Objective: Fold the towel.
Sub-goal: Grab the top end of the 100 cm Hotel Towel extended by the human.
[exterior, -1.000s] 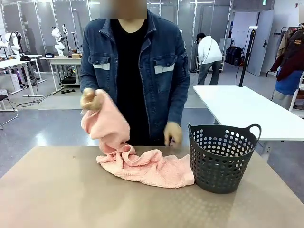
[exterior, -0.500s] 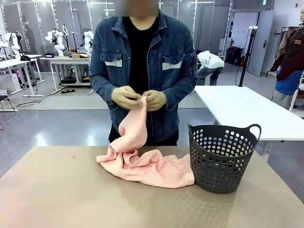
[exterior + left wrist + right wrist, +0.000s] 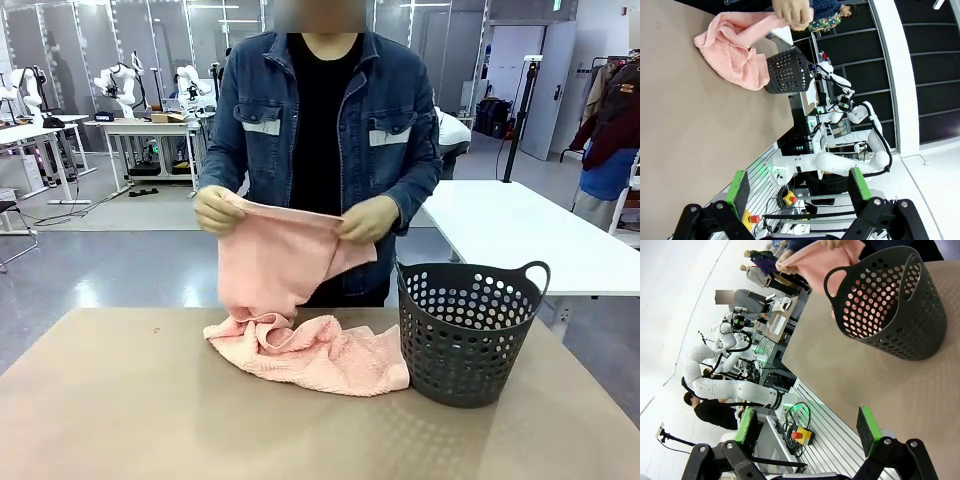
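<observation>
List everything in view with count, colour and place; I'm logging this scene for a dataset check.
towel: one, salmon pink, lower part heaped on the table beside the basket, upper part held up.
basket: one, dark grey, perforated, upright at the table's right.
table: one, tan, foreground.
white table: one, behind, right.
person: one, blue denim jacket, far side.
person's hands: two, gripping the towel's top edge.
left gripper: one, black with green pads, open, empty.
right gripper: one, black with green pads, open, empty.
</observation>
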You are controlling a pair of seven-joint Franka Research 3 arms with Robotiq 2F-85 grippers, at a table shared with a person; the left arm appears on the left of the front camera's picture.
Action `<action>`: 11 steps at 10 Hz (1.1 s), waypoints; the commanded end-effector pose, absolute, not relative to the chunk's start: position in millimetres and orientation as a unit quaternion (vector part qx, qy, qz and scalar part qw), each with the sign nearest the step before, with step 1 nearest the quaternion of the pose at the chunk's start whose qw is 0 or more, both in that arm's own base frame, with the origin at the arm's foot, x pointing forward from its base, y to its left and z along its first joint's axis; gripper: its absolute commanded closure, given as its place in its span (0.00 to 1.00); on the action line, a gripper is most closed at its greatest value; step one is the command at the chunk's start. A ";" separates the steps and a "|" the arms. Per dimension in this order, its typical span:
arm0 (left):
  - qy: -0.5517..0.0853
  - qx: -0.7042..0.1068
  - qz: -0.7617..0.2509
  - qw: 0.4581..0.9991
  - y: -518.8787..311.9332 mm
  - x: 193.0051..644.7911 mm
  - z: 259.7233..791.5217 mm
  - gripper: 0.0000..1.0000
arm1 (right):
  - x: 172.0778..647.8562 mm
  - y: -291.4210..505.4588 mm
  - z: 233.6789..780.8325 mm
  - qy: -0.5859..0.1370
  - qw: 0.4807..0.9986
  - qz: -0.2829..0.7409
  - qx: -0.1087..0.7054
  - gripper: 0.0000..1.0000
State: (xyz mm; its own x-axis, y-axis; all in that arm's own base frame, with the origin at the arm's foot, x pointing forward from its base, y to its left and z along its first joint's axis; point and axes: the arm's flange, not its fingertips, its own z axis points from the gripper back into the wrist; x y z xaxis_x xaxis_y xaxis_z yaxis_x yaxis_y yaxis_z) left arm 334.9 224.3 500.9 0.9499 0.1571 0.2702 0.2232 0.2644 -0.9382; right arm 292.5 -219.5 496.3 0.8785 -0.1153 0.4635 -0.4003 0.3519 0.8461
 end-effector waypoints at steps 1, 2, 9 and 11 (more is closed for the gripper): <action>-0.158 -0.609 -0.030 0.776 225.0 333.2 499.7 0.00 | 292.9 -221.3 497.7 -0.237 0.786 0.098 0.563 0.00; -0.158 -0.609 -0.030 0.776 225.0 333.2 499.7 0.00 | 292.9 -221.3 497.7 -0.237 0.786 0.098 0.563 0.00; -0.158 -0.609 -0.030 0.776 225.0 333.2 499.7 0.00 | 292.9 -221.3 497.7 -0.237 0.786 0.098 0.563 0.00; -0.158 -0.609 -0.030 0.776 225.0 333.2 499.7 0.00 | 292.9 -221.3 497.7 -0.237 0.786 0.098 0.563 0.00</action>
State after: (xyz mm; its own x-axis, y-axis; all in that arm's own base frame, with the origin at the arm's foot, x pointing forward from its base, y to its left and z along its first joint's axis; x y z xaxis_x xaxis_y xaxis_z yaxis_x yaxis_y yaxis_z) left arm 334.9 224.3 500.9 0.9499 0.1571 0.2702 0.2232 0.2643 -0.9382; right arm 292.5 -219.5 496.3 0.8785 -0.1152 0.4637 -0.4004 0.3520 0.8461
